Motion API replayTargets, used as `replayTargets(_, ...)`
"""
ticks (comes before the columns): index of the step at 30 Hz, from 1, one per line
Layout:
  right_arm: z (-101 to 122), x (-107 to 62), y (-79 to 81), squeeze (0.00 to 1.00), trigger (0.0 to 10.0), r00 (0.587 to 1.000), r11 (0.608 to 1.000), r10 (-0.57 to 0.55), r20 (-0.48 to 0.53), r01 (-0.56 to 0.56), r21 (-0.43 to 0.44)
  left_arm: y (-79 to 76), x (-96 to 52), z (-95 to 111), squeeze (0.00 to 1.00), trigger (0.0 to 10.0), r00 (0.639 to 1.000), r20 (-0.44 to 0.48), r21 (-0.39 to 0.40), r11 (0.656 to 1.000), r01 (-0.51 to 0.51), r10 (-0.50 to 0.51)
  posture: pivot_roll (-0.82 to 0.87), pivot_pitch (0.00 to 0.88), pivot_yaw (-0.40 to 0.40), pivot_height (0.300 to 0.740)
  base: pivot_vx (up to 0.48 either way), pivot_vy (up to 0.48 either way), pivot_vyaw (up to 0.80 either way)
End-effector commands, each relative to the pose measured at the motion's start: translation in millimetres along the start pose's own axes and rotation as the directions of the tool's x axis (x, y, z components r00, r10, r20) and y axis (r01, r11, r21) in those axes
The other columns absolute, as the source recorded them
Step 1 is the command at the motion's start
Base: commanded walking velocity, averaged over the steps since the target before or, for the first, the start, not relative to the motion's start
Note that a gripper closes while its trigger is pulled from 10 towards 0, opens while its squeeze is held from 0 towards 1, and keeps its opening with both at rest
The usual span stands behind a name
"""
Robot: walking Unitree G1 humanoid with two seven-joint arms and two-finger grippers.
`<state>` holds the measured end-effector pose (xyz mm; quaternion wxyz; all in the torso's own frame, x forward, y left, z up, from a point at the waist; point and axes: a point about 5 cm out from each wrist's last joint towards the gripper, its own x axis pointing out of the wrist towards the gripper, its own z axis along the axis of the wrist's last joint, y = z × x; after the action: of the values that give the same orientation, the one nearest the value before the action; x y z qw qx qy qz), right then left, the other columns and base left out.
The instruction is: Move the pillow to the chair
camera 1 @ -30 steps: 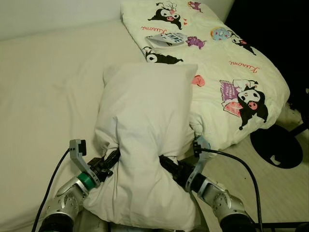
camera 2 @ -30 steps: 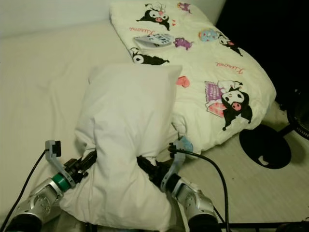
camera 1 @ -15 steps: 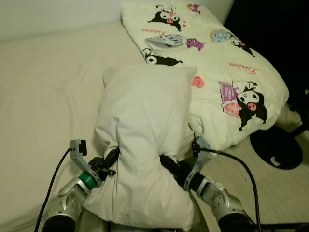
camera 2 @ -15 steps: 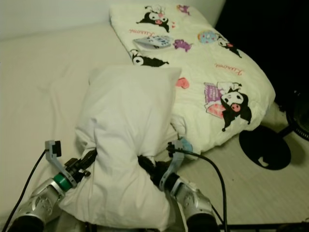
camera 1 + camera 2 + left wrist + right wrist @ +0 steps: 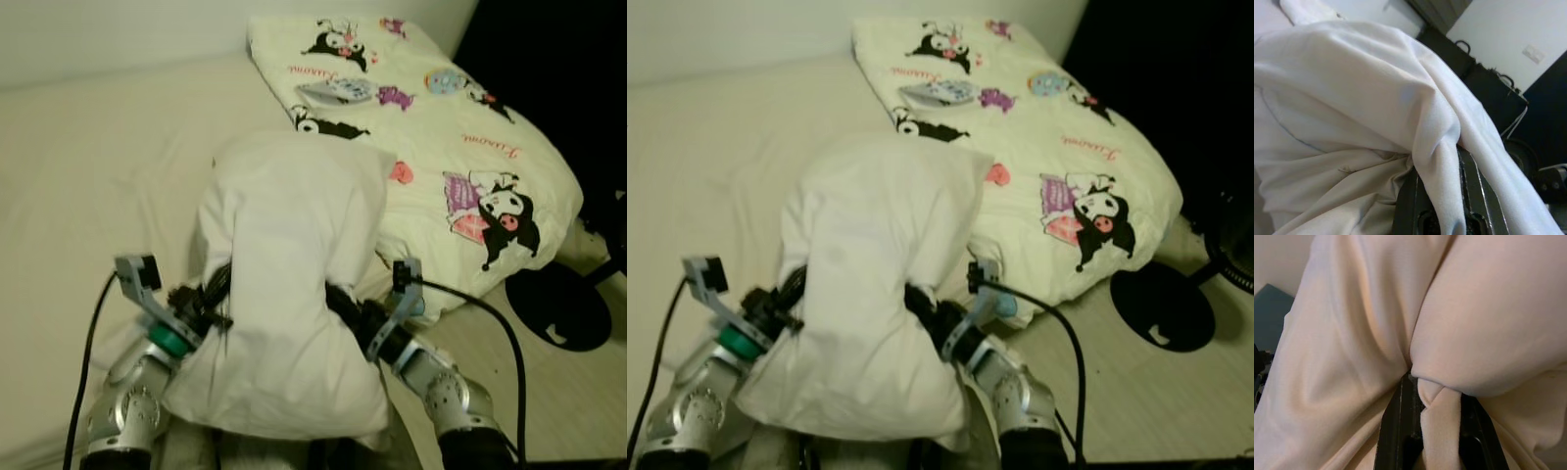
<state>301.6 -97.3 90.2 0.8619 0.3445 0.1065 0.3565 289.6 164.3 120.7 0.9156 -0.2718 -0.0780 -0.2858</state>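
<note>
Over the one bed [image 5: 88,176], the left tool [image 5: 208,299] and the right tool [image 5: 341,299] each pinch a side of the single white pillow [image 5: 284,294], held up between them, beside one cartoon-printed quilt [image 5: 460,147].

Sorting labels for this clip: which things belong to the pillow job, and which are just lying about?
Job:
pillow
left gripper, shut on it
right gripper, shut on it

Lying about:
cartoon-print blanket
bed
round black base on the floor

Pillow [image 5: 284,284] folds swallow both grippers' jaws (tips hidden); its near edge blurs.
</note>
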Motion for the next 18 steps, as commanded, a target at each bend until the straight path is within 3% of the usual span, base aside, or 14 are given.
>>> replayTargets(1,1,17.6,22.0,0.0,0.0,0.994,0.994,0.108,0.01,-0.108,0.01,-22.9,15.2,-6,0.0,0.0,0.994,-0.002,-0.034,0.993,0.112,-0.112,0.12,0.02,-0.064,0.611,0.0,0.0,0.0)
replayTargets(5,13,25.7,26.6,0.0,0.0,0.996,0.995,0.071,0.058,-0.066,-0.072,-26.0,22.4,4,0.0,0.0,0.998,0.032,0.037,0.998,0.059,-0.06,0.12,0.016,-0.063,0.611,0.0,0.0,0.0)
replayTargets(6,18,27.9,27.3,0.0,4.9,0.996,0.994,0.043,0.078,-0.034,-0.105,-24.6,25.3,8,0.0,9.7,1.0,0.019,0.078,0.997,-0.002,0.001,0.13,0.01,-0.06,0.611,0.0,0.0,0.0)
replayTargets(7,18,27.9,27.3,0.0,4.9,0.996,0.994,0.043,0.078,-0.034,-0.105,-24.6,25.3,8,0.0,9.7,1.0,0.019,0.078,0.997,-0.002,0.001,0.13,0.01,-0.06,0.611,0.0,0.0,0.0)
replayTargets(8,21,28.4,29.2,0.0,10.0,0.996,0.992,0.029,0.088,-0.018,-0.127,-23.9,27.1,11,0.0,10.0,0.999,0.01,0.101,0.993,-0.054,0.054,0.13,0.009,-0.058,0.611,0.0,0.0,0.0)
replayTargets(12,22,27.9,32.5,0.0,10.0,0.995,0.989,0.001,0.1,0.014,-0.146,-24.9,28.0,18,0.0,10.0,0.996,0.011,0.109,0.99,-0.095,0.094,0.13,0.008,-0.053,0.611,0.0,0.0,0.0)
replayTargets(18,25,27.3,28.7,0.0,10.0,0.99,0.991,-0.053,0.128,0.069,-0.119,-26.2,31.5,20,0.0,10.0,0.992,-0.022,0.185,0.975,-0.121,0.128,0.14,0.006,-0.049,0.626,0.0,0.0,0.0)
